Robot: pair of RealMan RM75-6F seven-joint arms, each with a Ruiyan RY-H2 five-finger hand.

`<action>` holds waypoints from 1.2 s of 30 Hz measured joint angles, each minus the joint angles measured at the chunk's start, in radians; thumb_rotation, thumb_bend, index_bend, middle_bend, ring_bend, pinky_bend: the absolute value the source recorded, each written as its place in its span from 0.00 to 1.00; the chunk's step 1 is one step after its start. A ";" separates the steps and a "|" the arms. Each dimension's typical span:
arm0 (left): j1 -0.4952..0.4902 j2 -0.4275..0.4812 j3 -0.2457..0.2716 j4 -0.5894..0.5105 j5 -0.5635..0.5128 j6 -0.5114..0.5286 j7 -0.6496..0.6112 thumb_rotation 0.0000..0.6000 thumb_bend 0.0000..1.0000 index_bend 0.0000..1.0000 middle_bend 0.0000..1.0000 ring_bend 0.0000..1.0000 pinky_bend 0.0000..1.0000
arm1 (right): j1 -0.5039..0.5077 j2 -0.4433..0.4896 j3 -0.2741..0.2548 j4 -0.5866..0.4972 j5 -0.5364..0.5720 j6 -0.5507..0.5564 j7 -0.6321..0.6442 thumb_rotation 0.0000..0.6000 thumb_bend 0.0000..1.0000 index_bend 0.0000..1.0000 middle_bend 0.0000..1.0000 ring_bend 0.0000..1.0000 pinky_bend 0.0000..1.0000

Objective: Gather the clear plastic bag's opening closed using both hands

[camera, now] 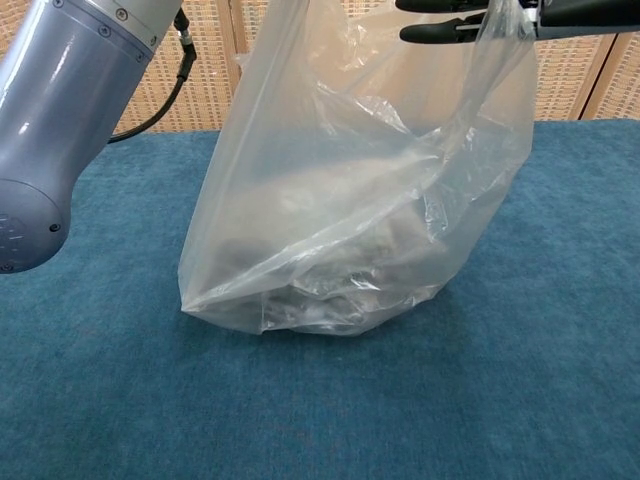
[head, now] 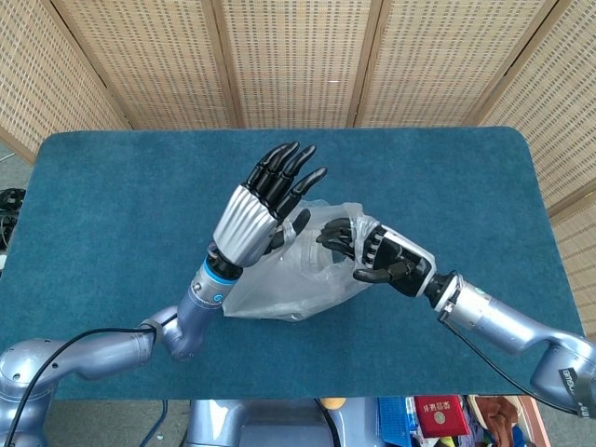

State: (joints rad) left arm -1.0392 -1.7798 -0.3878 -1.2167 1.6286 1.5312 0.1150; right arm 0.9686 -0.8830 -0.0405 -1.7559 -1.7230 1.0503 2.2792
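Clear plastic bag (head: 298, 270) is stood near the bench (head: 112, 186) centre. Rim is held at its right side by the right hand (head: 377, 256), fingers stretched out through the film. Left hand (head: 265, 200) is raised at the left rim, fingers extended; grip cannot be confirmed. Opening judged still spread apart; final bunching is left.

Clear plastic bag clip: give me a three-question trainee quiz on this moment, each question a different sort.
1. True or false: the clear plastic bag lies flat on the blue table.
2. Which hand has its fingers stretched upward in the head view? A) left hand B) right hand
3. Fill in: behind the table stand woven ____.

Key: 1 false, it stands up, its top held; 2 A; 3 screens.
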 measured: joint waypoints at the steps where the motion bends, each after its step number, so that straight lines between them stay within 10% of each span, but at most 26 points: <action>1: -0.003 -0.004 -0.002 0.000 -0.003 -0.003 0.004 1.00 0.49 0.01 0.00 0.00 0.11 | 0.001 -0.001 0.000 0.001 -0.002 -0.003 0.001 1.00 0.00 0.19 0.21 0.00 0.00; 36: -0.081 -0.029 -0.020 0.075 -0.022 -0.051 0.023 1.00 0.48 0.00 0.00 0.00 0.11 | 0.012 -0.064 0.015 0.028 -0.016 -0.014 0.051 1.00 0.00 0.17 0.19 0.00 0.00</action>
State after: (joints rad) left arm -1.1202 -1.8089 -0.4074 -1.1420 1.6067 1.4805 0.1381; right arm 0.9805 -0.9468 -0.0251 -1.7283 -1.7395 1.0360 2.3298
